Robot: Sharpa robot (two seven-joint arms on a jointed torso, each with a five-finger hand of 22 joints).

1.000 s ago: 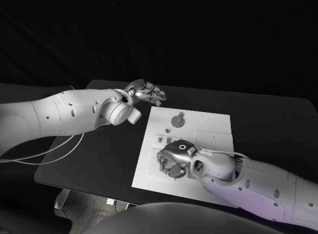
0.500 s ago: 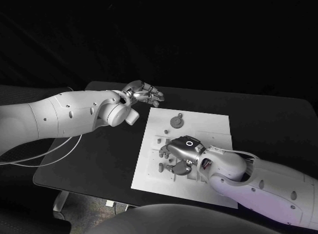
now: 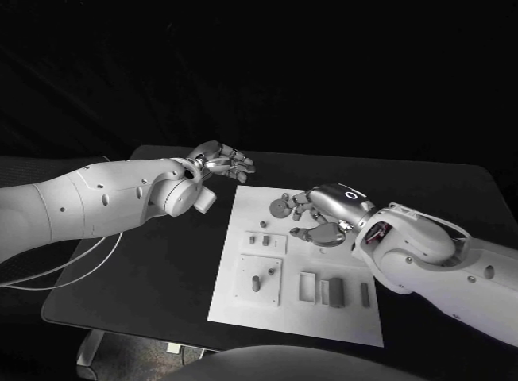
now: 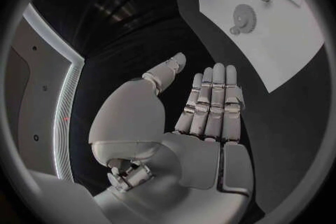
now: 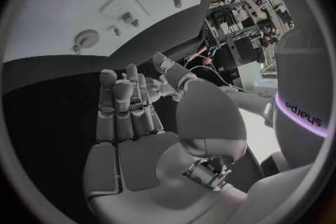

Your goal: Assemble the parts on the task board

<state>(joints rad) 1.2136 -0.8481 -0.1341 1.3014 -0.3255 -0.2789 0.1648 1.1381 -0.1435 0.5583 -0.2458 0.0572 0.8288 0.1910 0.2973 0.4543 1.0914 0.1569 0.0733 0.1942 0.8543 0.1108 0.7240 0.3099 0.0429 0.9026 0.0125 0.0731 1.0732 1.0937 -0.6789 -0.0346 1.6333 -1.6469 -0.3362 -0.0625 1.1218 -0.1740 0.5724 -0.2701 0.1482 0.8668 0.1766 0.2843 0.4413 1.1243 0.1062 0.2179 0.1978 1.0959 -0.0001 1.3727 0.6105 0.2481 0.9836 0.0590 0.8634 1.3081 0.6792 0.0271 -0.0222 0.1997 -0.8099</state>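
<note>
You see the task board (image 3: 242, 295) lying on the black table (image 3: 156, 262), its long sides running from the table's near edge toward the far edge. Your right hand (image 3: 314, 213) hovers over the board's far end, palm down, fingers curled downward and slightly apart; nothing shows between them, and the right wrist view (image 5: 126, 117) shows the fingers lying side by side, loosely bent, with nothing in the palm. Just beside that hand, at the board's far edge, a grey gear (image 3: 281, 208) lies flat on the plate; the left wrist view shows the same gear (image 4: 244, 15) with a small round piece (image 4: 234, 30) next to it.

Your left hand (image 3: 219, 161) is off the board, over the bare table near the board's far left corner. Its fingers are spread and it holds nothing; the left wrist view (image 4: 210, 106) shows them stretched out straight, side by side, with the thumb standing apart.

On the board's middle, toward its left edge, two small pegs (image 3: 259, 239) stand close together. Nearer the front edge a raised square plate (image 3: 259, 279) carries a short pin. To the right of it, two open white trays, a grey block and a thin grey bar lie in a row, near the board's front right corner.
</note>
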